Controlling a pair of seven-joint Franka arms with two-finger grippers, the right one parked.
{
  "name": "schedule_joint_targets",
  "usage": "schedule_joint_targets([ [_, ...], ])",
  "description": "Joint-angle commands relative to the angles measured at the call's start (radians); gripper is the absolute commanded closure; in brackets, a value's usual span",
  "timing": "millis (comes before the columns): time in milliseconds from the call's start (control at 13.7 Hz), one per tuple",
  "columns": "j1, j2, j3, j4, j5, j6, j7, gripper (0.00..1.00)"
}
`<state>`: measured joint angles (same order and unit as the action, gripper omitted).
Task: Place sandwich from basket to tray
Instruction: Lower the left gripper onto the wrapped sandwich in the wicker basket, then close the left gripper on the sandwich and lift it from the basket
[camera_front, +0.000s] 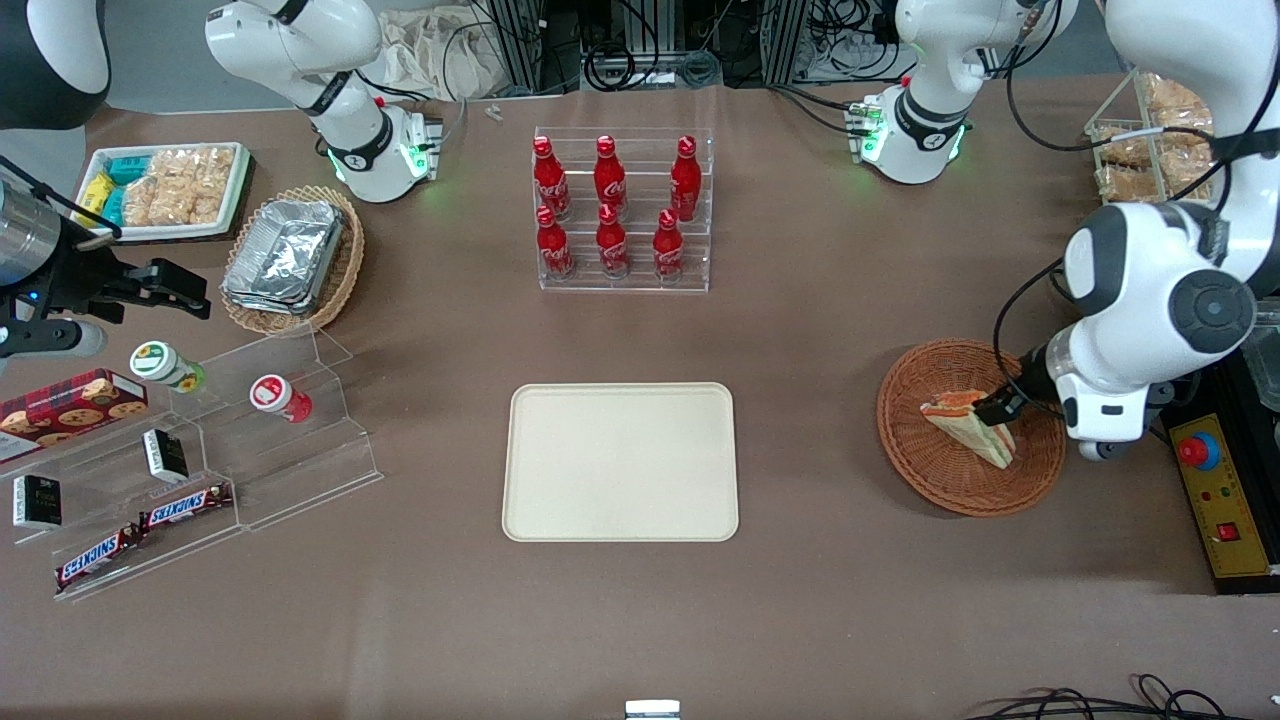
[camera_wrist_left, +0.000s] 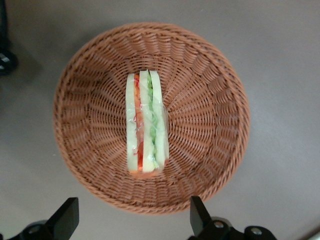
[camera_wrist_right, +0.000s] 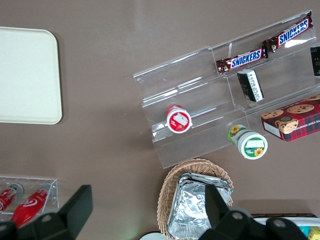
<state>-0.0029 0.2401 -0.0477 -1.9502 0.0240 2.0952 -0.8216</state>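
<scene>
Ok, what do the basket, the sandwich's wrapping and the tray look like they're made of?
The basket looks like woven wicker, reddish-brown and matte, with visible radiating strands. The sandwich seems wrapped in thin clear plastic film, judging by glossy creases over the bread. The tray appears to be smooth cream plastic, possibly melamine. The end effector hangs open above the basket.

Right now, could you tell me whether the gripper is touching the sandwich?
Apart. In the left wrist view the gripper hangs open above the basket, its fingers clear of the sandwich, with basket weave showing between them.
</scene>
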Motion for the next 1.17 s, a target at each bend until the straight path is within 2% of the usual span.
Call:
schedule_joint_targets([
  [0, 0.008, 0.073, -0.004, -0.006, 0.01, 0.078, -0.069, 0.0],
  [438, 0.004, 0.186, 0.038, -0.065, 0.013, 0.284, -0.099, 0.0],
  [583, 0.004, 0.202, 0.038, -0.072, 0.013, 0.301, -0.112, 0.01],
  [656, 0.004, 0.205, 0.038, -0.072, 0.013, 0.305, -0.116, 0.12],
  [802, 0.006, 0.203, 0.037, -0.07, 0.014, 0.305, -0.113, 0.7],
  [875, 0.004, 0.197, 0.037, -0.069, 0.016, 0.301, -0.108, 0.84],
  [948, 0.006, 0.183, 0.037, -0.069, 0.016, 0.292, -0.096, 0.92],
  [1094, 0.004, 0.133, 0.035, -0.056, 0.016, 0.22, -0.088, 0.98],
])
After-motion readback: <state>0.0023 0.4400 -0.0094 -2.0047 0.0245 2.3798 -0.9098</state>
